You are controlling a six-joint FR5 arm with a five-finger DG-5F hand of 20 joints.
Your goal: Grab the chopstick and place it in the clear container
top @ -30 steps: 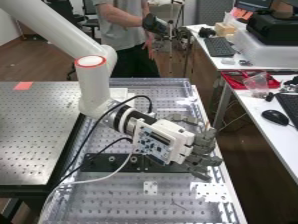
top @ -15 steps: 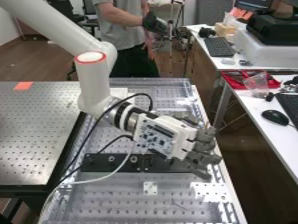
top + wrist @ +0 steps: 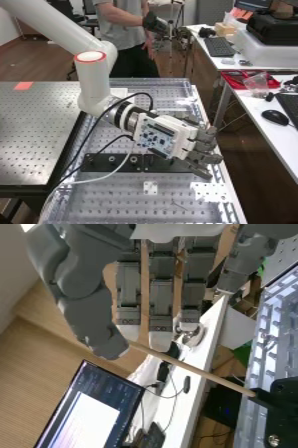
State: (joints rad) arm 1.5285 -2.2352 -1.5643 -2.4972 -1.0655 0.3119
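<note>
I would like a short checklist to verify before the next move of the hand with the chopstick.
1. Hand above the bench: ok.
2. Chopstick close to the hand: ok, one end reaches it.
3. Visible part of the chopstick straight and unbroken: ok.
4. Secure grasp on the chopstick: cannot tell.
5. Chopstick's other end free of the black part: cannot tell, they meet in the wrist view.
6. Clear container identified: cannot tell.

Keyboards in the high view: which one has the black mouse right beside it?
The nearer keyboard, cut off by the view's right edge, has the mouse beside it; the other keyboard lies farther back.
</note>
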